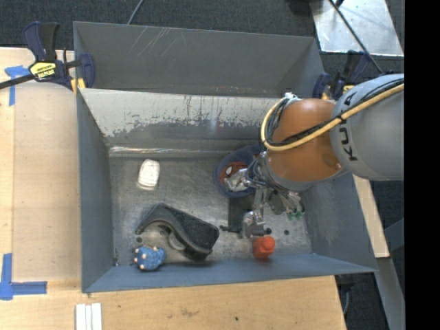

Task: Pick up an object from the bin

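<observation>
My gripper (pixel 255 220) hangs low in the front right part of the bin, under the orange wrist cover. Just below it, near the front wall, lies a small red-orange rounded thing (pixel 264 247), close to the gripper's tip. Whether they touch I cannot tell. A black flat block (pixel 236 216) lies right beside the gripper on its left. Behind it sits a blue round cup-like thing (pixel 231 171) with red inside, partly hidden by the arm. A small green bit (pixel 296 215) shows to the gripper's right.
A black curved shoe-like thing (pixel 180 230) lies front left of centre, with a blue knobbly ball (pixel 148 256) at the front left corner. A white oval thing (pixel 148 174) rests at the back left. The arm covers the bin's right side.
</observation>
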Motion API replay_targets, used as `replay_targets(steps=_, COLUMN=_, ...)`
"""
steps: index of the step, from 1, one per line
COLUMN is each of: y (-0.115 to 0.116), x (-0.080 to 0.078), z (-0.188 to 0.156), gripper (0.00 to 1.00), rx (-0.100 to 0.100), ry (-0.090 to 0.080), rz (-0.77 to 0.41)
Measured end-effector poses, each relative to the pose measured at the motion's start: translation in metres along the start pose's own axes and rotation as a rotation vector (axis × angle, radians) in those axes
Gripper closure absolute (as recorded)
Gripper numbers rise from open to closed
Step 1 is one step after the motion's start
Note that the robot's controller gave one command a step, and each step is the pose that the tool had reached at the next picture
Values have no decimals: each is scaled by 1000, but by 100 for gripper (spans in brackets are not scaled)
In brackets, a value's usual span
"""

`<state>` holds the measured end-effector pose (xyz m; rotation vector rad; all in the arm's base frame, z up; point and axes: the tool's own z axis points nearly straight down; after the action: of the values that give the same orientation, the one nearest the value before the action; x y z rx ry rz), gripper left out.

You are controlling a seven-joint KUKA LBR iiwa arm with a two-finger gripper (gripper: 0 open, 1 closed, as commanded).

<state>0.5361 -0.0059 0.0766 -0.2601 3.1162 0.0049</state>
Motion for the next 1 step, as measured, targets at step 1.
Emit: replay_targets(steps=1, y=1, x=-8, z=-7, gripper=100, rx=2, ry=-30, rz=0)
